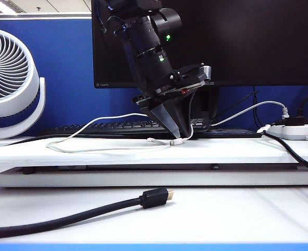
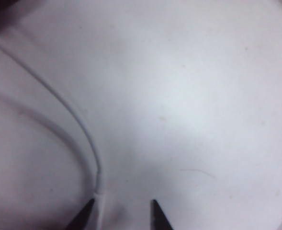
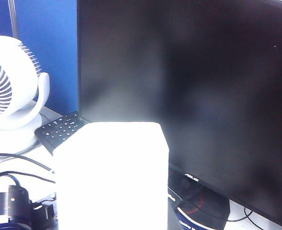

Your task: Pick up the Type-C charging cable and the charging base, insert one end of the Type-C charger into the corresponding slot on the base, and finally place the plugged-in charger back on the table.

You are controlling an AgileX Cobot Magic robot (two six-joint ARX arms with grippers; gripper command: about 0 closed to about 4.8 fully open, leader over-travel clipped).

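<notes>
Left gripper [image 2: 120,218] is pointing down at the raised platform [image 1: 91,151], its fingers spread around the white cable's [image 2: 78,122] plug. Right gripper's state is hidden; charging base [image 3: 112,177] is filling its camera.

Right gripper's fingers hidden behind the charging base [image 3: 111,175], itself blown out white and cut off at the frame's bottom. Left gripper [image 2: 120,213]: only fingertips show, lower edge.

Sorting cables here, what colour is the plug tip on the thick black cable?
Gold, on the black cable's plug tip, clearest in the exterior view.
</notes>
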